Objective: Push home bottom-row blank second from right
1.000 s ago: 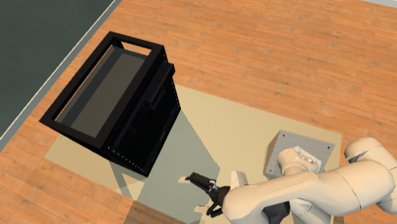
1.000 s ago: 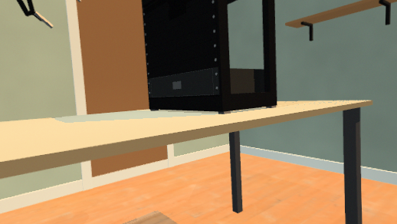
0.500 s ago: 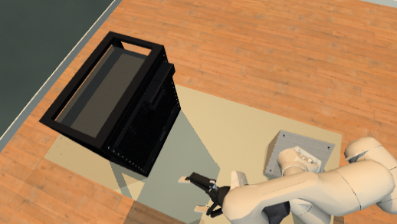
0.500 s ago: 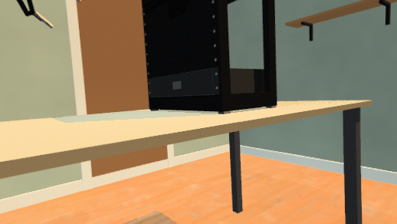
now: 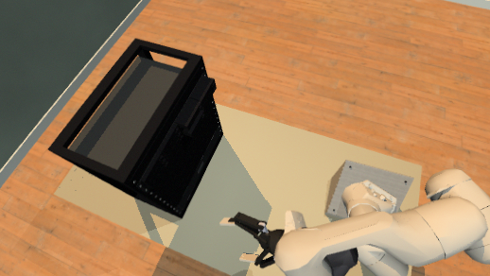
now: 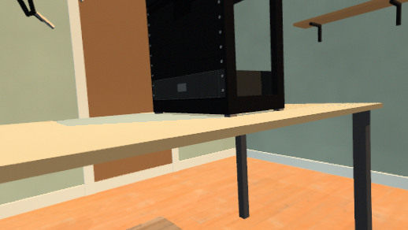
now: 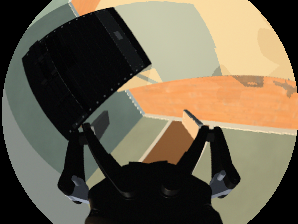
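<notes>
The black rack (image 5: pixel 142 123) (image 6: pixel 213 59) (image 7: pixel 80 63) stands upright on the beige table (image 5: pixel 293 142) (image 6: pixel 118 134), its front facing my arm. The storage chassis (image 5: pixel 196 106) sits high in the rack front, and some dark parts stand out from it. I cannot tell the single blanks apart, nor pick out the one in the bottom row. My gripper (image 5: pixel 236 239) (image 7: pixel 145 116) is open and empty. It hangs in the air well in front of the rack, apart from it. One finger (image 6: pixel 39 16) shows at the top left of the exterior view.
A dark panel with a grey label (image 6: pixel 182 87) fills the rack's lowest slot. My arm's grey base plate (image 5: pixel 374 181) sits on the table's right side. A wall shelf (image 6: pixel 346 13) hangs behind the rack. Wooden floor surrounds the table.
</notes>
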Tool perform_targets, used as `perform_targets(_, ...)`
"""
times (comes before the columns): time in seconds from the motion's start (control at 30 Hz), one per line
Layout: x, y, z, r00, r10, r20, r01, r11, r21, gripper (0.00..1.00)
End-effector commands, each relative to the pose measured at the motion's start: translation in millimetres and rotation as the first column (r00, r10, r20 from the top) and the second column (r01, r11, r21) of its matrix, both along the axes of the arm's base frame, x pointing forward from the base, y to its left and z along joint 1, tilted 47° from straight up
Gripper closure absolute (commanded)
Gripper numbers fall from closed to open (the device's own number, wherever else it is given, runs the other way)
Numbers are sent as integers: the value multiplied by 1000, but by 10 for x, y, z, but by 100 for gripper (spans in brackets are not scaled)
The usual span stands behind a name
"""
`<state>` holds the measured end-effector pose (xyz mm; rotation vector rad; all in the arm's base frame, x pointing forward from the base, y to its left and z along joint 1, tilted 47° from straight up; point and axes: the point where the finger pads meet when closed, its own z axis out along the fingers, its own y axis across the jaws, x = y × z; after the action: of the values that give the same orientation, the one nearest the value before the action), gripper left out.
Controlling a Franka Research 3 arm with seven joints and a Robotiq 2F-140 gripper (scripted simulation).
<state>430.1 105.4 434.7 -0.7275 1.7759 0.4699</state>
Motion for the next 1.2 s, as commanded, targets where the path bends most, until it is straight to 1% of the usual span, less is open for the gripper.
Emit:
perform_targets(0.0, 0, 0, 0, 1000, 0, 0, 0, 1000, 0, 0)
perform_targets(0.77, 1, 1, -3, 1000, 0, -1, 0, 1000, 0, 0)
perform_targets(1.17, 12, 30, -58, 1000, 4, -16, -4, 1000, 3, 0)
